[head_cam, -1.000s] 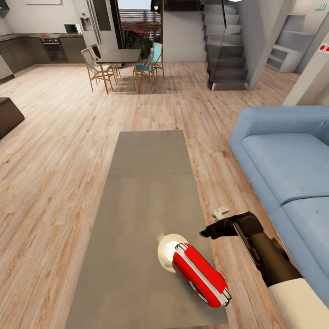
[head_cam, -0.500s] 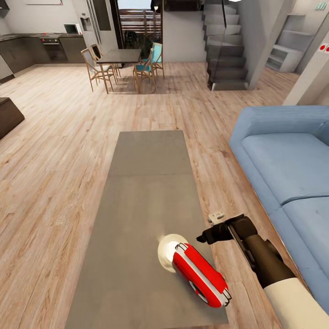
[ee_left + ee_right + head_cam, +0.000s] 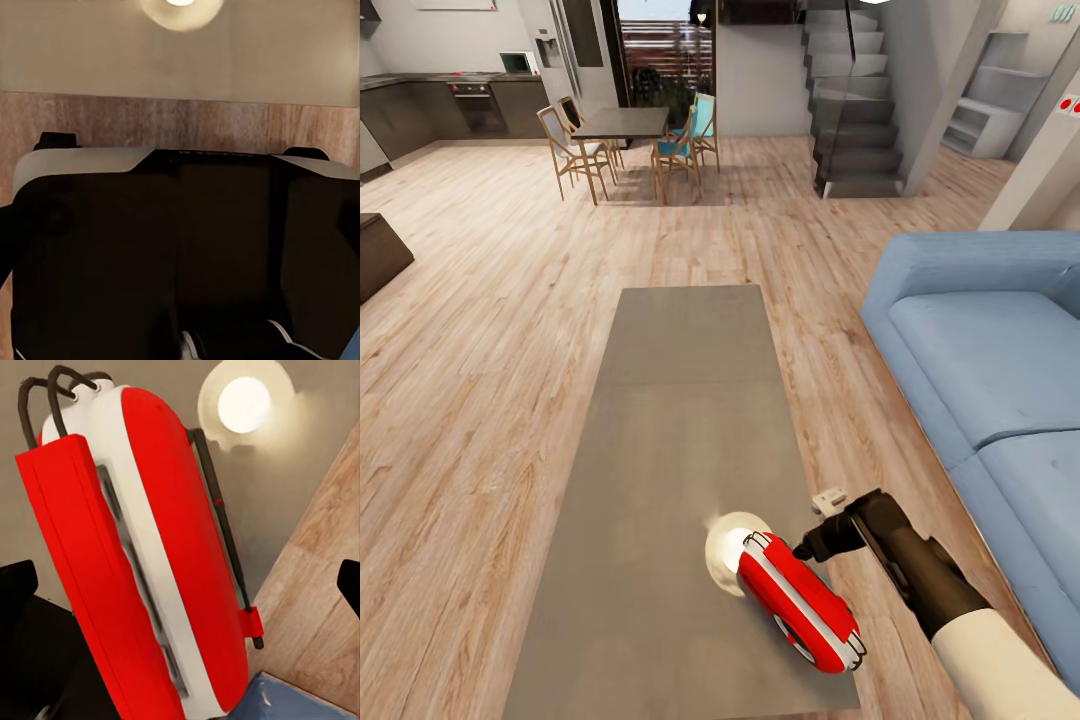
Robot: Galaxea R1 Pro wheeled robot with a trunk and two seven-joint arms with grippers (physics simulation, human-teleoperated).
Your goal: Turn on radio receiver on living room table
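Now right tool (image 3: 807, 548) moved closer, beside radio receiver (image 3: 800, 598) on table (image 3: 660, 450); grip state unclear.

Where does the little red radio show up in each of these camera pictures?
Head view: the rounded red radio with white sides lies near the bottom, on the grey-taupe table's near right corner.
Left wrist view: not in it.
Right wrist view: it runs diagonally across the middle.
Shared landmark: the round bright glare on the tabletop.
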